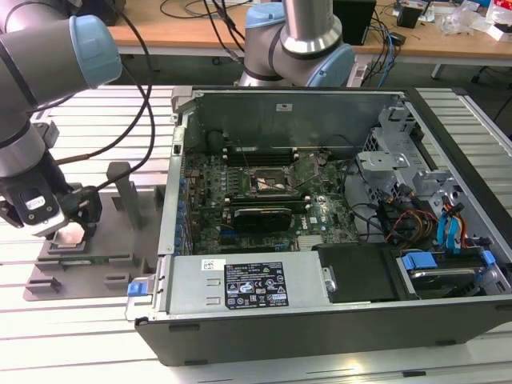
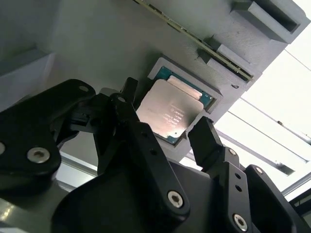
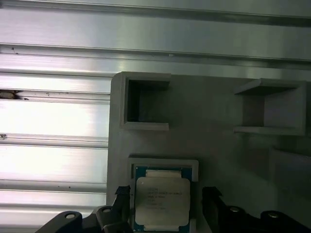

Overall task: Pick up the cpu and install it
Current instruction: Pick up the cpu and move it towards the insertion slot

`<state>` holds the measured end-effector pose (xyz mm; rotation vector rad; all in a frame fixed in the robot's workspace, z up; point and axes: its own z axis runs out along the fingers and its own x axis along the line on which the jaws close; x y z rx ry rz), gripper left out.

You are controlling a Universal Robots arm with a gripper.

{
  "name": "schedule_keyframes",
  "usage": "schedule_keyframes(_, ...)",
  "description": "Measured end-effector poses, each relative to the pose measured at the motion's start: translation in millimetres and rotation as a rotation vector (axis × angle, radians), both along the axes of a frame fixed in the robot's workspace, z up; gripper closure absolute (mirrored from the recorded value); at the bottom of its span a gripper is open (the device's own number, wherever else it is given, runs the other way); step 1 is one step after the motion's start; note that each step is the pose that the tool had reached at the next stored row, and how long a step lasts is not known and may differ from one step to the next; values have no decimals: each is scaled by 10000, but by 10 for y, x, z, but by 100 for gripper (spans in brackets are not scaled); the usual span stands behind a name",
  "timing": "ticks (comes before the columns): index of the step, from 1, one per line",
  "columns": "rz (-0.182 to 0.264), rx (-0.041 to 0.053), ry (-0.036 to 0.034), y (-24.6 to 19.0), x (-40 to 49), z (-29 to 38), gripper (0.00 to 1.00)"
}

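Slotted aluminium bench (image 1: 96, 120) carried everything, with a cluttered wooden desk behind it. On the bench, at the exterior view's left, the cpu (image 2: 167, 114) lay flat in a shallow square nest of a grey fixture (image 1: 120, 260), silver lid up and green edge showing around it. It was close to square, so it offered no marked long axis. The gripper (image 2: 166, 109) hung straight over it. Its black fingers (image 2: 206, 138) stood apart, one on each of two opposite sides of the chip, so the cpu lay directly between and below them. Whether the pads touched the chip's edges could not be told. The first wrist view gave the same straddle, with the cpu (image 3: 162, 199) centred between the two fingertips.

By count there was one cpu, two arms and one gripper with two fingers. The fixture showed two open box-shaped pockets (image 3: 146, 104) beyond the nest. A thin green memory stick (image 1: 84, 258) sat on edge along the fixture's near side. Well apart, toward the exterior view's right, stood one opened computer case (image 1: 320, 320). Its motherboard showed a single socket (image 1: 268, 182).
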<state>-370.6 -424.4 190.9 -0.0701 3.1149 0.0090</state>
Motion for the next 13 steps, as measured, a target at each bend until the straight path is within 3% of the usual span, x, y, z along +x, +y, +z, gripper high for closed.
schedule_keyframes(7, -2, 0, 4, 0, -6, -3, 31)
schedule_keyframes(9, -6, -5, 8, 1, -9, -1, 44)
schedule_keyframes(13, 0, -1, 0, 0, -6, -4, 45)
